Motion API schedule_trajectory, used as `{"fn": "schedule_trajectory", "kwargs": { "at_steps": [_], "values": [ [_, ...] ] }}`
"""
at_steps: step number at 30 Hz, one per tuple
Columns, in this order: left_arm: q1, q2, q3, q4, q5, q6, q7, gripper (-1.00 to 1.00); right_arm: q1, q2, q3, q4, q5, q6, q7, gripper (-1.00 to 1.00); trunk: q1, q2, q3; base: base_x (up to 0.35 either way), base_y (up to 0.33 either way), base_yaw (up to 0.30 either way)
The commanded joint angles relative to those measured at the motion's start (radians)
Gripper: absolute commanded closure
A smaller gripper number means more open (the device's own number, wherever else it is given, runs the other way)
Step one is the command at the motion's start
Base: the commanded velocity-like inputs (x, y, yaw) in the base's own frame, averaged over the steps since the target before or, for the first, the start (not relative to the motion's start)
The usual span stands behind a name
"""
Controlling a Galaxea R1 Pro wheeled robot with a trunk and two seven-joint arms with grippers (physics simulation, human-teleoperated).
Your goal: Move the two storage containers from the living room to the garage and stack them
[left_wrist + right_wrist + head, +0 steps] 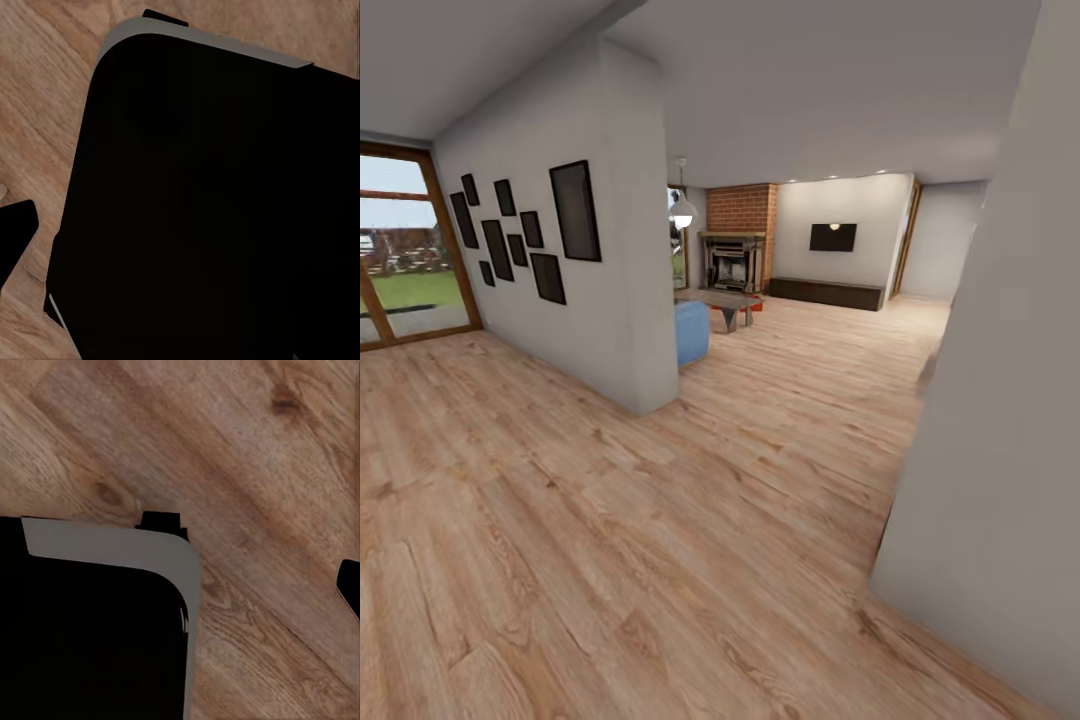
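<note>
Nine dark frames [520,235] on one grey wall [610,300], one fireplace [732,262]; each gripper's opening indiscernible.

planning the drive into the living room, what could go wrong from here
The wall corner with the picture frames juts into the path on one side and a grey wall stands close on the other, so the base could clip either while passing through.

Further in, the blue sofa and coffee table sit near the route. A red-orange shape beside the table may be a container, but it is too small to tell.
</note>
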State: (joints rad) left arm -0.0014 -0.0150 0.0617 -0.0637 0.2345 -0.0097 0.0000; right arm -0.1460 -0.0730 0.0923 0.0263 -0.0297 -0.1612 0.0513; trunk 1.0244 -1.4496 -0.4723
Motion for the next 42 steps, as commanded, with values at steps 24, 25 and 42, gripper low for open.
{"fn": "schedule_trajectory", "kwargs": {
  "at_steps": [24, 25, 42],
  "values": [
    [0.0, 0.021, 0.005, -0.172, 0.003, 0.019, 0.141, -1.0, -0.001, 0.009, 0.0, 0.004, -0.009, -0.018, 0.003, -1.0, 0.001, 0.0, -0.001, 0.322, 0.0, 0.0],
    [0.0, 0.021, 0.005, -0.172, 0.003, 0.021, 0.141, -1.0, -0.001, 0.009, 0.0, 0.004, -0.011, -0.018, 0.003, -1.0, 0.001, 0.0, -0.001, 0.322, 0.0, 0.0],
    [0.0, 0.021, 0.005, -0.173, 0.003, 0.045, 0.14, -1.0, -0.001, 0.01, -0.001, 0.004, -0.015, -0.018, 0.003, -1.0, 0.001, 0.0, -0.001, 0.322, 0.0, 0.0]
  ]
}}
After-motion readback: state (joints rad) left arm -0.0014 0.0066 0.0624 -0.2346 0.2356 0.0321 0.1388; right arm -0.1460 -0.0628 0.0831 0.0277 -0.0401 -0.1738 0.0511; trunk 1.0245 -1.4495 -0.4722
